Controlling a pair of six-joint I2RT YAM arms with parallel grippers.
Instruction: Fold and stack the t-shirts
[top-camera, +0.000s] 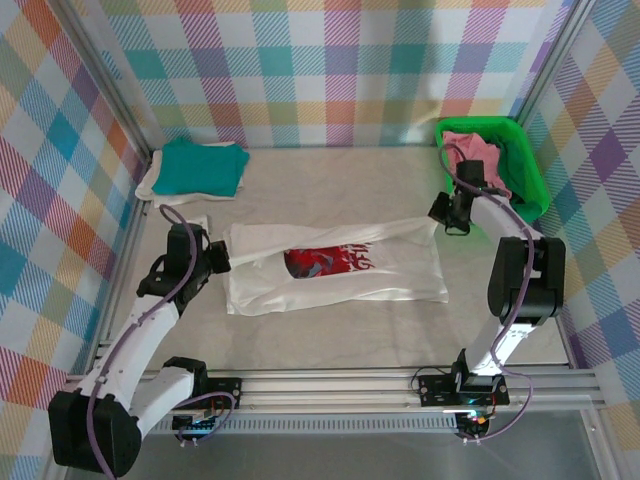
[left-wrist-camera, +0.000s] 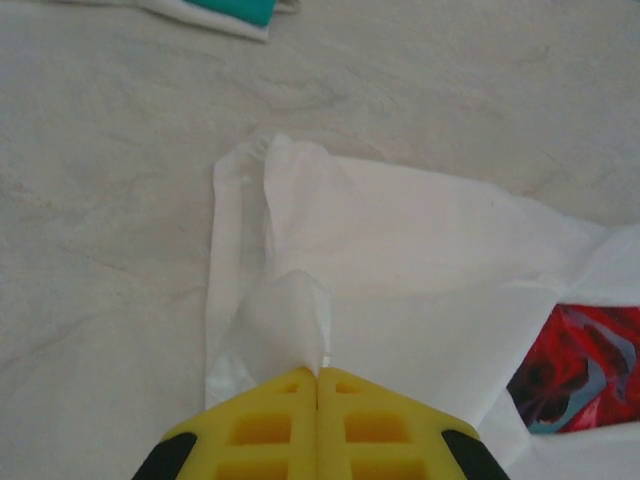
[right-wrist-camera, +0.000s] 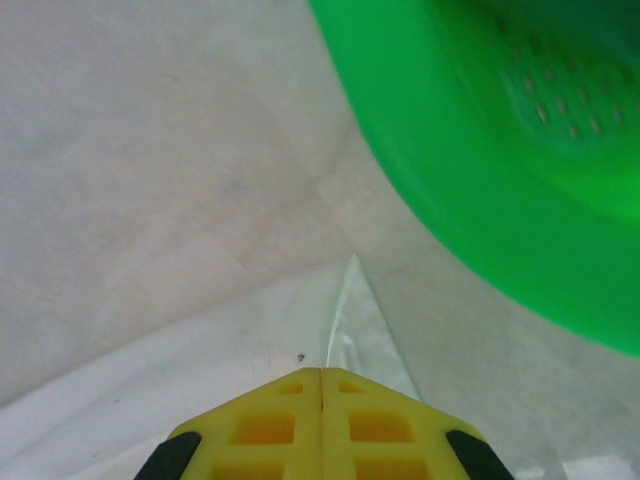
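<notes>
— So, how many shirts do you count from where you stand?

— Five. One white t-shirt (top-camera: 335, 270) lies across the middle of the desk (top-camera: 330, 340), with its red-and-blue print showing between the folds. One teal t-shirt (top-camera: 205, 165) sits folded at the back left corner. One cream t-shirt (top-camera: 150, 186) lies under it, with just its edge peeking out. One pink t-shirt (top-camera: 470, 148) is bundled inside the single green basket (top-camera: 528, 175) at the back right, beside a dark green one.

— And the two arms?

— Both are on the white one. The left arm (top-camera: 150, 320) reaches in from the left side. The left jaws are pressed fully together on a pinch of cloth at that shirt's left edge. From its wrist you can see the white fabric rising in a small peak right into the yellow tips.

— The right one?

— The right arm (top-camera: 520, 280) is over by the basket. The right jaws are closed tight as well, gripping a thin ridge of the same white cloth. A strip of the shirt stretches from the main body up to them, lifted off the desk. The basket's green rim is just beside those jaws, though I can't tell whether they touch.

— So that's one shirt held at two ends?

— Yes, and the other four lie untouched.
</notes>
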